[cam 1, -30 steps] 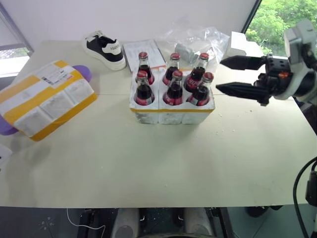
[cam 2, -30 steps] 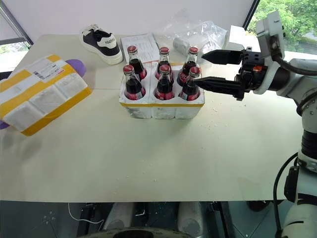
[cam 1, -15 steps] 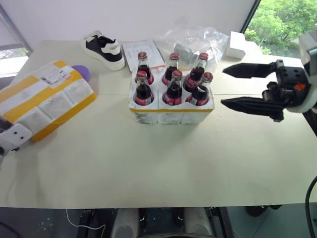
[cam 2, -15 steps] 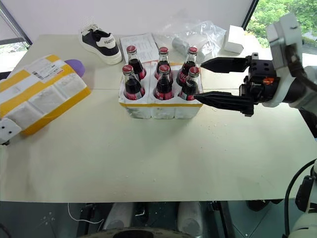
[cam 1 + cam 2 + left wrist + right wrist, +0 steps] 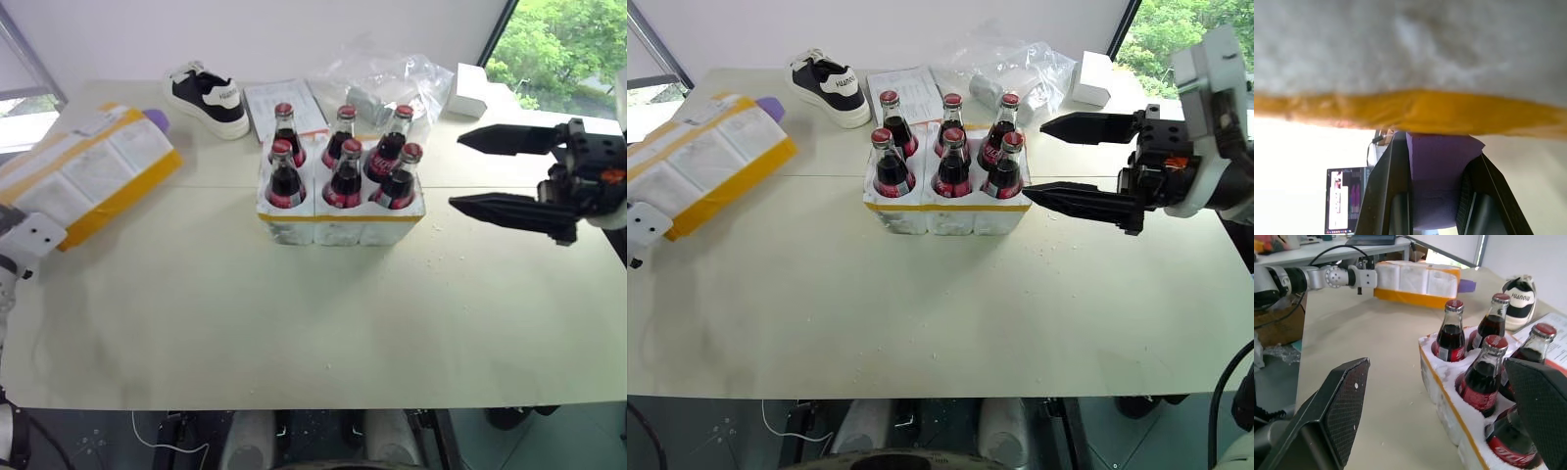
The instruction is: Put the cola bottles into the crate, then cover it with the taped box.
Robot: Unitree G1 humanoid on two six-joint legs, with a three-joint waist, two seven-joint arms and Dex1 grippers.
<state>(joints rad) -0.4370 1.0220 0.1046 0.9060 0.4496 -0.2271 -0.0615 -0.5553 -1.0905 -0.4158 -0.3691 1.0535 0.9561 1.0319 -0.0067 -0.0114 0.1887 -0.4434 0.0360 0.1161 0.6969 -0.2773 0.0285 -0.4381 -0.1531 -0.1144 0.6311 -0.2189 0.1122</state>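
Between left claw [image 5: 1435, 196] fingers, taped box's [image 5: 88, 176] purple piece [image 5: 1437, 161]

Left end effector [image 5: 1435, 196]: in the head views its fingers sit behind the taped box [image 5: 83, 181], so the grip can't be seen there. Left wrist view has the fingers closed on the purple piece [image 5: 1437, 176]; the box fills the top as a blurred white and yellow surface, label unreadable. Box's left end is cut by the frame edge in the left eye view. Crate [image 5: 945, 211]: wells hidden by the bottles [image 5: 950, 162]; front-row bottles partly cover the back row. Right end effector [image 5: 1087, 162]: its arm runs off the frame edge.
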